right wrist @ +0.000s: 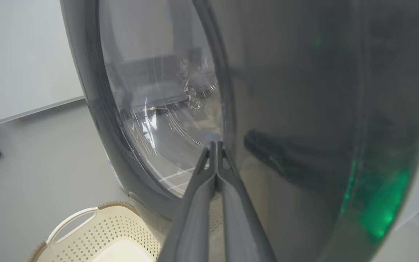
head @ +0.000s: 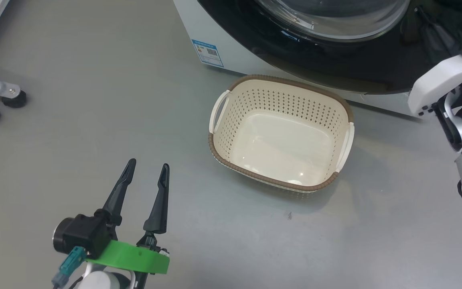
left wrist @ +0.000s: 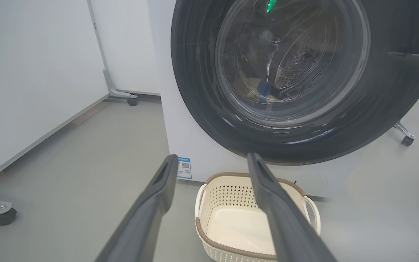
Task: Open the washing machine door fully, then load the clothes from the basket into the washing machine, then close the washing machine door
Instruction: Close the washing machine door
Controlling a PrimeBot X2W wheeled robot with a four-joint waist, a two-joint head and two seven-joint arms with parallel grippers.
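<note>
Glossy black rim of the washing machine door (right wrist: 304, 109) has the right gripper (right wrist: 214, 142) on it. Both fingers are pinched together with nothing between them, tips against the rim right at the edge of the glass. Door is still partly open, its right side standing out from the washing machine (head: 193, 24); it's not latched. Basket (head: 283, 98) is empty, on the floor (head: 94, 120) just in front of the machine, below the door. Through the glass I see a cream-and-blue lump low in the drum, which I take for the clothes (left wrist: 262, 87). Left gripper (head: 148, 163) has its fingers spread, holding nothing, above bare floor left of the basket.

Risks, my read: the closing push is the step in hand. Narrow tips on slick plastic can skid sideways toward the glass, so the push goes off-axis and the latch doesn't catch. Stopping short would leave the door ajar, and it may swing out again. A sleeve lying in the seal would block it; I can't see the seal. The basket sits close enough to get clipped if the arm drops.
</note>
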